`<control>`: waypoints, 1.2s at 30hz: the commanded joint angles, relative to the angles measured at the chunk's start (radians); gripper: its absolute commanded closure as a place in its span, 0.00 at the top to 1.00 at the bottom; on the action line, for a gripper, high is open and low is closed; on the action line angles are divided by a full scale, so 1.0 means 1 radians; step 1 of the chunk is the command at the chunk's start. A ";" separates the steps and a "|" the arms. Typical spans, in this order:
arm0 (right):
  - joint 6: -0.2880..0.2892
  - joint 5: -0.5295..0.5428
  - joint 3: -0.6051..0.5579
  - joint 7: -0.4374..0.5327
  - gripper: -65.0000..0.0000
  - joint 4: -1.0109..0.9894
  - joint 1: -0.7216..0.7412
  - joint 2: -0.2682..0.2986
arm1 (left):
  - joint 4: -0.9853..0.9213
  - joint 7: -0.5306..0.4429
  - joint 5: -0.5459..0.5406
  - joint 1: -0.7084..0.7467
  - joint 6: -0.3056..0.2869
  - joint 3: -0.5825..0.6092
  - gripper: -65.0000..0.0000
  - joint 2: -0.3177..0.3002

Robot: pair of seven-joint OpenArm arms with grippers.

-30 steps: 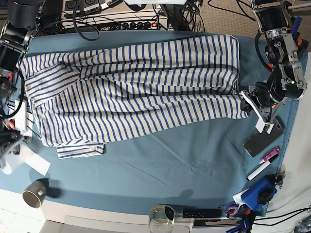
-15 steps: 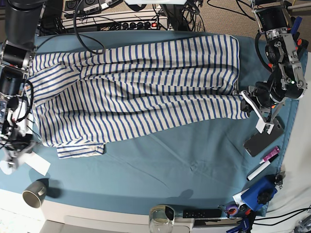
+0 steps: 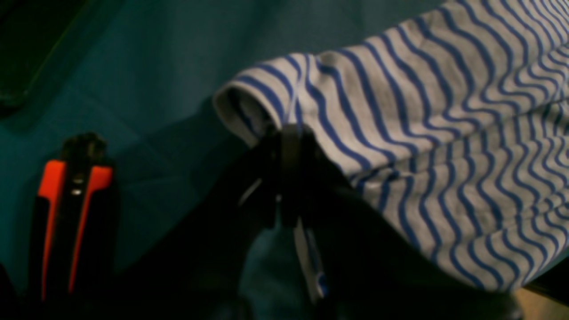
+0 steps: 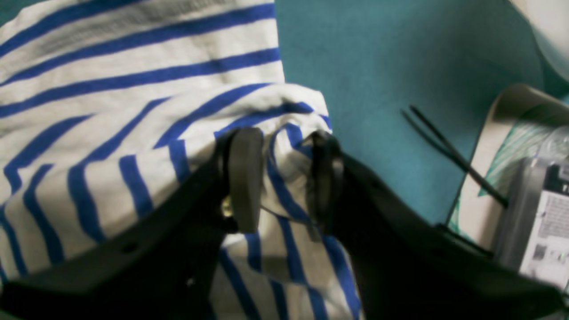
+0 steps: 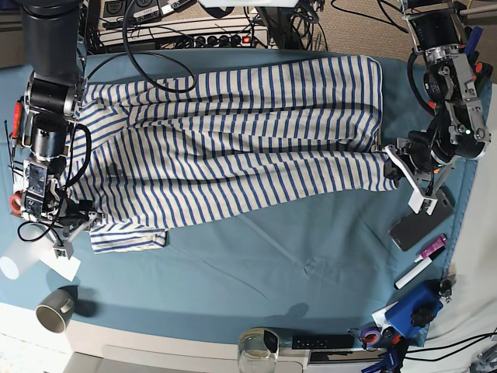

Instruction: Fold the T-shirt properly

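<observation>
Striped T-shirt (image 5: pixel 233 140) spread between tools | left tool (image 5: pixel 394 167) clamped on hem | right tool (image 4: pixel 280 178) apart, straddling corner

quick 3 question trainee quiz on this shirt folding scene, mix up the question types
1. True or false: the left end effector is shut on a corner of the T-shirt.
2. The right end effector has what between its pads? A) cloth B) marker C) nothing
3. In the base view, which object stands at the tablecloth's lower left corner?

Key: 1 true. 2 A, a fold of shirt edge. 3 the cup.
</observation>
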 commanded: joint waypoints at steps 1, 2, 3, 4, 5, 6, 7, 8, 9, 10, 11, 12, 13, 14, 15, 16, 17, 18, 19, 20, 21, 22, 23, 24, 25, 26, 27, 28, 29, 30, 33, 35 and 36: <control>-0.005 -0.013 0.004 -0.047 0.22 0.010 0.027 0.026 | 0.018 -0.014 -0.011 -0.016 -0.004 -0.006 0.00 -0.013; -0.005 -0.012 0.004 -0.085 0.16 0.010 0.027 0.027 | 0.018 -0.015 -0.011 -0.016 -0.005 -0.006 0.00 -0.013; -0.005 -0.009 0.004 -0.121 0.10 0.010 0.027 0.028 | 0.018 -0.015 -0.011 -0.016 -0.004 -0.006 0.00 -0.013; -0.005 0.001 0.004 -0.161 0.05 0.010 0.027 0.030 | 0.018 -0.015 -0.011 -0.016 -0.004 -0.006 0.00 -0.013; -0.005 0.021 0.004 -0.201 0.02 0.010 0.027 0.033 | 0.018 -0.015 -0.010 -0.016 -0.004 -0.006 0.00 -0.013; -0.004 0.047 0.004 -0.239 0.00 0.010 0.027 0.037 | 0.018 -0.015 -0.011 -0.016 -0.004 -0.006 0.00 -0.013; -0.003 0.070 0.004 -0.275 0.00 0.010 0.027 0.041 | 0.018 -0.016 -0.011 -0.016 -0.004 -0.006 0.00 -0.013; -0.003 0.087 0.004 -0.304 0.00 0.010 0.027 0.045 | 0.018 -0.018 -0.011 -0.016 -0.004 -0.006 0.00 -0.013; -0.003 0.102 0.004 -0.318 0.00 0.011 0.027 0.051 | 0.018 -0.018 -0.010 -0.016 -0.004 -0.006 0.00 -0.013; -0.002 0.118 0.004 -0.320 0.00 0.011 0.027 0.056 | 0.018 -0.018 -0.010 -0.016 -0.004 -0.006 0.00 -0.013; -0.001 0.129 0.004 -0.315 0.00 0.011 0.027 0.063 | 0.018 -0.018 -0.011 -0.016 -0.005 -0.006 0.00 -0.013; 0.003 0.144 0.004 -0.302 0.00 0.012 0.027 0.070 | 0.018 -0.018 -0.011 -0.016 -0.004 -0.006 0.00 -0.013; 0.010 0.160 0.004 -0.286 0.00 0.018 0.027 0.078 | 0.018 -0.018 -0.011 -0.016 -0.004 -0.006 0.00 -0.013; 0.024 0.180 0.004 -0.284 0.00 0.026 0.027 0.086 | 0.018 -0.018 -0.011 -0.016 -0.005 -0.006 0.00 -0.013; 0.035 0.202 0.004 -0.289 0.01 0.039 0.027 0.094 | 0.018 -0.018 -0.011 -0.016 -0.005 -0.006 0.00 -0.013; 0.042 0.220 0.004 -0.293 0.05 0.055 0.027 0.101 | 0.018 -0.018 -0.011 -0.016 -0.004 -0.006 0.00 -0.013; 0.048 0.236 0.004 -0.298 0.09 0.072 0.027 0.108 | 0.018 -0.018 -0.011 -0.016 -0.004 -0.006 0.00 -0.013; 0.052 0.251 0.004 -0.304 0.14 0.091 0.027 0.114 | 0.018 -0.018 -0.011 -0.016 -0.004 -0.006 0.00 -0.013; 0.053 0.266 0.004 -0.309 0.19 0.112 0.027 0.121 | 0.018 -0.018 -0.011 -0.016 -0.005 -0.006 0.00 -0.013; 0.053 0.276 0.004 -0.314 0.23 0.134 0.027 0.126 | 0.018 -0.018 -0.011 -0.016 -0.004 -0.006 0.00 -0.013; 0.052 0.279 0.005 -0.316 0.24 0.157 0.027 0.131 | 0.018 -0.018 -0.011 -0.016 -0.004 -0.006 0.00 -0.013; 0.052 0.280 0.005 -0.318 0.25 0.182 0.027 0.135 | 0.018 -0.018 -0.011 -0.016 -0.004 -0.006 0.00 -0.013; 0.052 0.280 0.005 -0.319 0.24 0.207 0.027 0.138 | 0.018 -0.018 -0.011 -0.016 -0.005 -0.006 0.00 -0.013; 0.052 0.280 0.005 -0.321 0.25 0.229 0.027 0.138 | 0.018 -0.018 -0.011 -0.016 -0.005 -0.006 0.00 -0.013; 0.052 0.280 0.005 -0.321 0.25 0.249 0.027 0.138 | 0.018 -0.019 -0.011 -0.016 -0.004 -0.006 0.00 -0.013; 0.052 0.280 0.005 -0.317 0.25 0.267 0.027 0.138 | 0.018 -0.019 -0.011 -0.016 -0.004 -0.006 0.00 -0.013; 0.052 0.279 0.005 -0.297 0.25 0.279 0.027 0.138 | 0.018 -0.018 -0.011 -0.016 -0.005 -0.006 0.00 -0.013; 0.051 0.274 0.005 -0.258 0.25 0.283 0.027 0.138 | 0.018 -0.019 -0.011 -0.016 -0.005 -0.006 0.00 -0.013; 0.045 0.258 0.005 -0.216 0.25 0.283 0.027 0.138 | 0.018 -0.019 -0.011 -0.016 -0.004 -0.006 0.00 -0.013; 0.039 0.235 0.005 -0.182 0.25 0.283 0.027 0.137 | 0.018 -0.018 -0.011 -0.016 -0.004 -0.006 0.00 -0.013; 0.029 0.172 0.005 -0.130 0.25 0.283 0.027 0.133 | 0.018 -0.018 -0.010 -0.016 -0.004 -0.006 0.00 -0.013; 0.029 0.162 0.005 -0.122 0.25 0.283 0.026 0.132 | 0.018 -0.018 -0.011 -0.016 -0.004 -0.006 0.00 -0.013; 0.029 0.161 0.004 -0.123 0.27 0.280 0.026 0.132 | 0.018 -0.018 -0.011 -0.016 -0.004 -0.006 0.00 -0.013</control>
